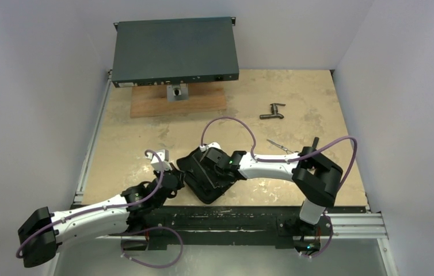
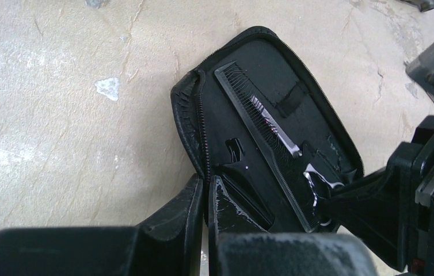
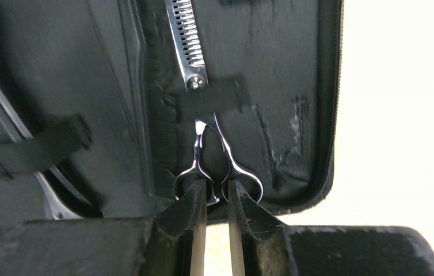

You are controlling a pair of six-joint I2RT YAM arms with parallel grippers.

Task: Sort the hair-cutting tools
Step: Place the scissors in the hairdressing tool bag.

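Note:
A black zip case (image 2: pixel 312 109) lies open on the table. In it a slim black comb (image 2: pixel 255 115) runs lengthwise, and silver toothed scissors (image 3: pixel 189 40) sit beside it under an elastic strap. My left gripper (image 2: pixel 206 192) is shut on the case's zipper edge at its near left side. My right gripper (image 3: pixel 217 192) is over the case's other end, its fingertips closed against the scissors' handle loops. In the top view both grippers meet at the case (image 1: pixel 203 187): the left (image 1: pixel 175 179) and the right (image 1: pixel 217 171). A second thin silver pair of scissors (image 1: pixel 280 146) lies loose on the table.
A dark T-shaped fitting (image 1: pixel 273 112) lies at the back right. A grey flat box (image 1: pixel 174 52) rests on a wooden board (image 1: pixel 177 103) at the back. Elastic loops (image 3: pixel 36 146) cross the case's other half.

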